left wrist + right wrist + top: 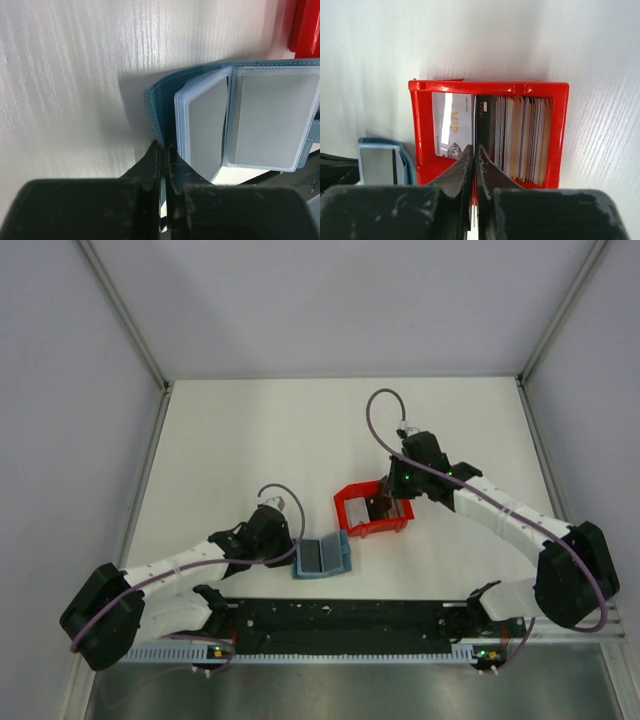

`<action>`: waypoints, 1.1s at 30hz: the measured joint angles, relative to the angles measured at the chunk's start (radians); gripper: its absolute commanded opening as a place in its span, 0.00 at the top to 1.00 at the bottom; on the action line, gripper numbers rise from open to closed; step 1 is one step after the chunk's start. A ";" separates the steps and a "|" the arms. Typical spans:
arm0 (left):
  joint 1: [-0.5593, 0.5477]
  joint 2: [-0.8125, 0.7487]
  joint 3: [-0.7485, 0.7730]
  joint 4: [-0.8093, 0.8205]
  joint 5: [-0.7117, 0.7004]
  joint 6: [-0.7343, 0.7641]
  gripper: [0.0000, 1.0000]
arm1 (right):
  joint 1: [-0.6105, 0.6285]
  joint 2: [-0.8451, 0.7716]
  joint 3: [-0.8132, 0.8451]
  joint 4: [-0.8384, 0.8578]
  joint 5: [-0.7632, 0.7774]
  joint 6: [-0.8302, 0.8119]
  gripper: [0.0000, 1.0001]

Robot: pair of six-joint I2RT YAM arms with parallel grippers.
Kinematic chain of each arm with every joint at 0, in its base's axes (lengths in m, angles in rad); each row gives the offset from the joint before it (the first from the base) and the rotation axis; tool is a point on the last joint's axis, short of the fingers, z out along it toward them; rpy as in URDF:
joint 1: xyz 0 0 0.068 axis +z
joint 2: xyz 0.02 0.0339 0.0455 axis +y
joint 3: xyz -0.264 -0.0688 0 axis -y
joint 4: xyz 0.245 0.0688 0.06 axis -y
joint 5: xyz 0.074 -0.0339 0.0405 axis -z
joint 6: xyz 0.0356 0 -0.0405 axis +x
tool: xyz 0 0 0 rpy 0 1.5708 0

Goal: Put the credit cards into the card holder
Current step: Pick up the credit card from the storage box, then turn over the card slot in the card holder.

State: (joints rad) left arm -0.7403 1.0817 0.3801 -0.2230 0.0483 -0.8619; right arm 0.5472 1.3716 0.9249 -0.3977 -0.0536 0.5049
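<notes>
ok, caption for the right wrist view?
Right gripper closed on a black card standing in the red tray, VIP card alongside.

Stock count:
- 1 teal card holder point(322, 557), with 2 clear sleeve faces point(272, 120) showing
- 1 red tray point(489, 86)
- credit cards point(522, 137): 1 silver card point(451, 127), 1 black card point(485, 125) and a pack on edge, too tight to count
- 2 claws: left claw point(161, 146), right claw point(474, 149)
- 1 worktop point(260, 440)
</notes>
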 measured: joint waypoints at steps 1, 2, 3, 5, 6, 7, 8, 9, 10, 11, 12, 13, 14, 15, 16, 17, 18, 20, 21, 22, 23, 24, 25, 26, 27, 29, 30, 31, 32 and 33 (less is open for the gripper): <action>0.000 0.000 0.002 -0.005 0.000 0.000 1.00 | 0.000 -0.018 0.000 -0.003 0.007 0.000 1.00; 0.000 0.000 0.005 -0.010 0.000 0.001 1.00 | 0.000 -0.035 0.000 -0.008 0.012 0.002 1.00; 0.000 0.000 0.007 -0.016 0.000 0.001 1.00 | 0.000 -0.050 0.000 -0.012 0.014 0.005 1.00; 0.000 -0.002 0.011 -0.023 0.000 0.001 1.00 | 0.000 -0.079 -0.001 -0.014 0.013 0.018 1.00; 0.000 -0.005 0.011 -0.027 0.000 0.001 1.00 | 0.000 -0.095 -0.003 -0.010 0.005 0.030 1.00; 0.000 -0.008 0.011 -0.032 0.000 0.002 1.00 | 0.002 -0.110 -0.010 0.003 -0.002 0.043 1.00; 0.000 -0.013 0.012 -0.039 0.000 0.002 1.00 | 0.010 -0.134 -0.027 0.024 -0.008 0.065 1.00; 0.000 -0.018 0.013 -0.046 0.000 0.003 1.00 | 0.023 -0.154 -0.044 0.037 -0.013 0.086 1.00; 0.000 -0.023 0.015 -0.051 0.000 0.004 1.00 | 0.043 -0.174 -0.063 0.055 -0.012 0.111 1.00; 0.000 -0.028 0.017 -0.059 0.000 0.005 1.00 | 0.067 -0.187 -0.080 0.070 -0.012 0.134 1.00; 0.000 -0.034 0.020 -0.067 0.000 0.005 1.00 | 0.108 -0.200 -0.105 0.095 -0.005 0.168 1.00; 0.000 -0.040 0.024 -0.075 0.000 0.006 1.00 | 0.138 -0.204 -0.121 0.111 -0.002 0.191 1.00; 0.000 -0.047 0.027 -0.082 0.001 0.006 1.00 | 0.185 -0.207 -0.147 0.144 0.013 0.227 1.00; 0.000 -0.053 0.030 -0.090 0.001 0.008 1.00 | 0.227 -0.206 -0.167 0.170 0.025 0.257 1.00; 0.000 -0.060 0.032 -0.096 0.002 0.008 1.00 | 0.267 -0.202 -0.185 0.191 0.039 0.286 1.00; 0.000 -0.066 0.032 -0.098 0.004 0.008 1.00 | 0.304 -0.196 -0.195 0.207 0.056 0.313 1.00; 0.000 -0.073 0.032 -0.101 0.005 0.008 1.00 | 0.341 -0.184 -0.200 0.228 0.076 0.338 1.00; 0.000 -0.083 0.032 -0.108 0.007 0.008 1.00 | 0.405 -0.147 -0.200 0.285 0.112 0.385 1.00; 0.000 -0.085 0.032 -0.111 0.008 0.008 1.00 | 0.433 -0.124 -0.200 0.315 0.130 0.410 1.00; 0.000 -0.088 0.032 -0.114 0.008 0.008 1.00 | 0.460 -0.100 -0.200 0.341 0.149 0.432 1.00; 0.000 -0.090 0.032 -0.118 0.008 0.007 1.00 | 0.486 -0.074 -0.199 0.366 0.169 0.452 1.00; 0.000 -0.093 0.032 -0.121 0.008 0.007 1.00 | 0.508 -0.047 -0.196 0.386 0.185 0.469 1.00; 0.000 -0.097 0.032 -0.123 0.008 0.006 1.00 | 0.525 -0.024 -0.192 0.399 0.197 0.481 1.00; 0.000 -0.100 0.032 -0.124 0.008 0.004 1.00 | 0.544 0.004 -0.183 0.410 0.212 0.496 1.00; 0.000 -0.107 0.032 -0.127 0.009 0.002 1.00 | 0.562 0.036 -0.171 0.422 0.226 0.512 1.00; 0.000 -0.118 0.032 -0.129 0.011 0.000 1.00 | 0.580 0.070 -0.162 0.446 0.243 0.529 1.00; 0.000 -0.125 0.032 -0.130 0.012 -0.002 1.00 | 0.587 0.083 -0.160 0.461 0.251 0.537 1.00; 0.000 -0.130 0.032 -0.129 0.012 -0.003 1.00 | 0.592 0.093 -0.158 0.472 0.261 0.545 1.00; 0.000 -0.134 0.032 -0.129 0.012 -0.004 1.00 | 0.597 0.099 -0.158 0.488 0.271 0.549 1.00; 0.000 -0.137 0.032 -0.130 0.013 -0.004 1.00 | 0.601 0.103 -0.157 0.500 0.278 0.554 1.00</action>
State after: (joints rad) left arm -0.7403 0.9451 0.4122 -0.3527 0.0608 -0.8661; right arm 1.1481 1.4750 0.7681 0.1028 0.2249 1.0584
